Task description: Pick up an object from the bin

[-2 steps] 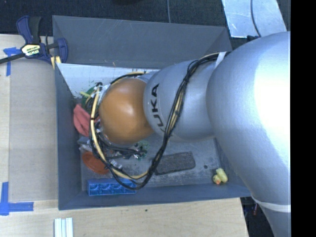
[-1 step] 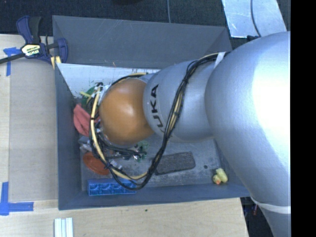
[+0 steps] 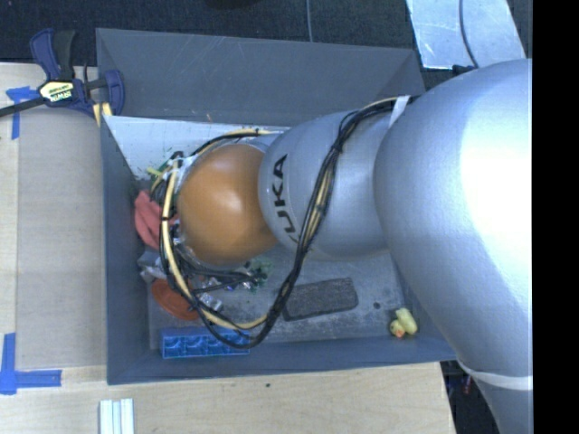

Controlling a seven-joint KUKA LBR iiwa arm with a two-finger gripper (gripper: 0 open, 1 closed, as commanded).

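Note:
A pink-red soft thing (image 3: 145, 217) lies against the bin's left wall, partly under the arm's orange cover. Below it an orange-red rounded thing (image 3: 172, 298) peeks out beneath the cables. A blue studded flat block (image 3: 204, 344) rests along the front wall at the lower left. A dark grey rectangular pad (image 3: 318, 298) lies flat on the floor near the front middle.
A small yellow thing (image 3: 403, 324) sits at the bin's front right. A small green bit (image 3: 260, 274) shows under the cables. The arm, with its orange cover and looped cables, reaches in from the right and hides the bin's middle and right.

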